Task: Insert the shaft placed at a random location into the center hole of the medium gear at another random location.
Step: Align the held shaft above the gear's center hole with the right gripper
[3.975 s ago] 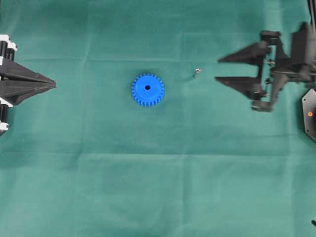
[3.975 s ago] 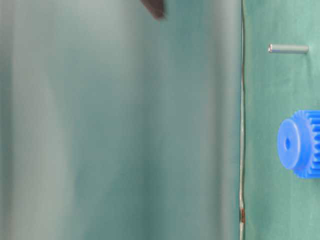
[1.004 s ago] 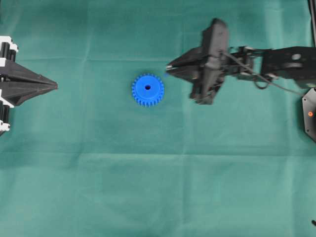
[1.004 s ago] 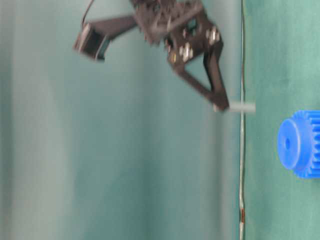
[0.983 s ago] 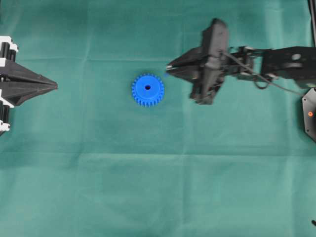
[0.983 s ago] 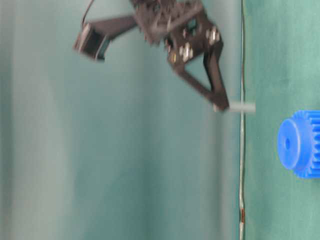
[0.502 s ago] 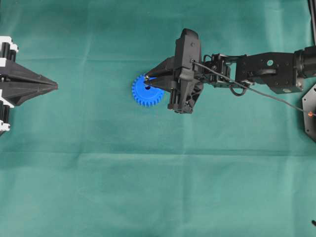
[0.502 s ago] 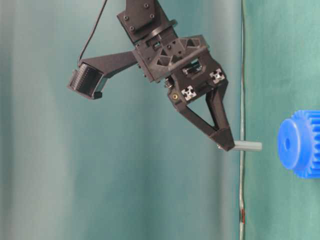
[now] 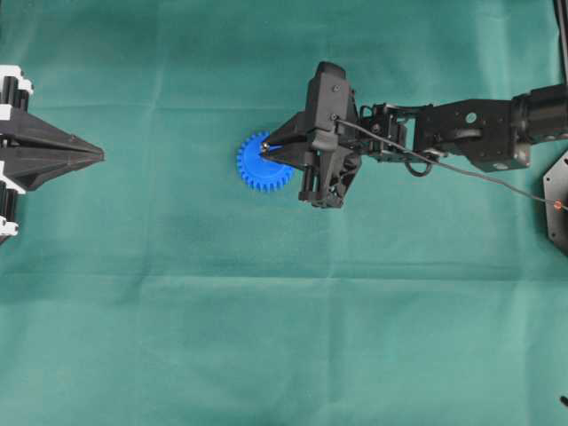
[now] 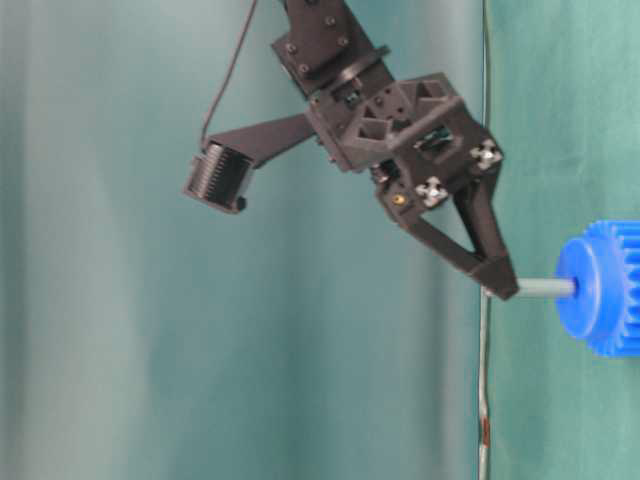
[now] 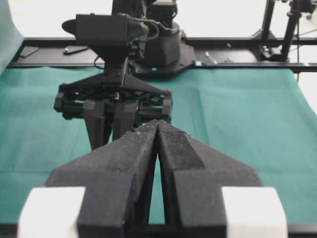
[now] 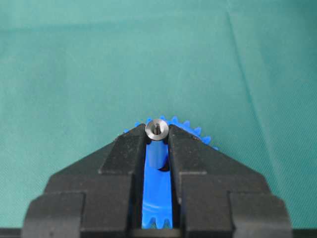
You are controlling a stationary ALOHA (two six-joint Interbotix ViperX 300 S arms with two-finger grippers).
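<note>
The right gripper (image 9: 265, 150) is clamped on the shaft (image 10: 548, 288) by its upper end, which leaves the lower length bare for insertion. It holds the pin square to the face of the medium gear (image 9: 258, 167) — the only attitude in which it can slide in. In the table-level view the shaft's free tip touches the gear's hub at the center hole; how deep it sits I cannot tell. The gear lies flat on the green desk (image 9: 284, 337). The left gripper (image 9: 96, 155), well away from the gear, is closed on nothing — apparently only 1 arm is needed.
</note>
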